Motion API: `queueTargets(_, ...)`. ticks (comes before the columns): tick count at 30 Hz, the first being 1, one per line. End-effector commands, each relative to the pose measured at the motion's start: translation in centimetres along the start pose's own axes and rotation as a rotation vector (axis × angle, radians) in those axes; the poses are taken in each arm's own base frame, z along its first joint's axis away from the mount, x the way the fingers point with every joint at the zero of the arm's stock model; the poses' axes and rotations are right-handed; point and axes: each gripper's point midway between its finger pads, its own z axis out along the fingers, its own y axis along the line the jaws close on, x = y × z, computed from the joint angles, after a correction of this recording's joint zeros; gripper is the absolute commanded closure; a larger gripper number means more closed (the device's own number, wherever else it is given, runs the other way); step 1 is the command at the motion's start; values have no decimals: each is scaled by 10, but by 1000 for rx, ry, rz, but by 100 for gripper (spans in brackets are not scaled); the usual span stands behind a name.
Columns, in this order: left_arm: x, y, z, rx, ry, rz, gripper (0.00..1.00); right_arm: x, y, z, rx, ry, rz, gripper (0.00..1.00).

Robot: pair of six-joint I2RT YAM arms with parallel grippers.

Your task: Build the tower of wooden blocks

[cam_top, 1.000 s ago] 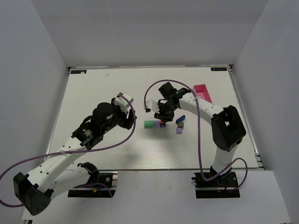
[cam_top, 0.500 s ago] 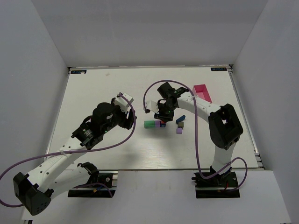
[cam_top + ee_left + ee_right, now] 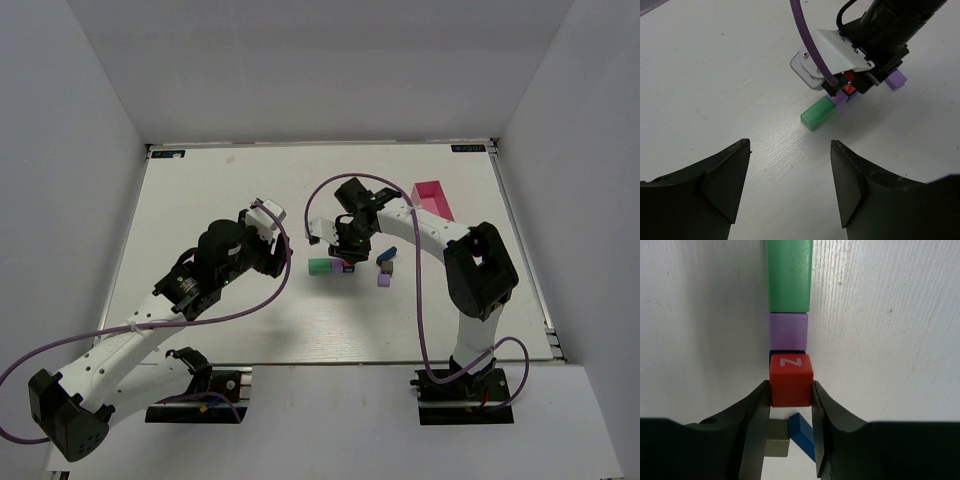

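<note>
A green block [image 3: 789,275], a purple cube [image 3: 788,331] and a dark blue block [image 3: 775,353] lie in a row on the table. My right gripper [image 3: 791,385] is shut on a red cube [image 3: 791,380] with a white letter, held over the dark blue block; I cannot tell if they touch. In the top view the right gripper [image 3: 347,256] is beside the green block [image 3: 320,267]. My left gripper [image 3: 790,150] is open and empty, short of the green block [image 3: 818,112]. It sits at left-centre in the top view [image 3: 284,263].
A loose blue block [image 3: 802,432] and a brown block [image 3: 777,440] lie to the right of the right gripper. Another purple block [image 3: 384,281] lies to the right of the row. The pink tray [image 3: 433,197] is at the back right.
The right gripper has stayed in about the same place with the red cube. The left arm has not moved.
</note>
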Motion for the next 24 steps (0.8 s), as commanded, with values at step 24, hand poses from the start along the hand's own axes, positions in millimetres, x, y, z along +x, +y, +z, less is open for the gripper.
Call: queueTargets(24, -5, 1, -3, 3, -25, 2, 25, -7, -1, 2, -9, -14, 0, 72)
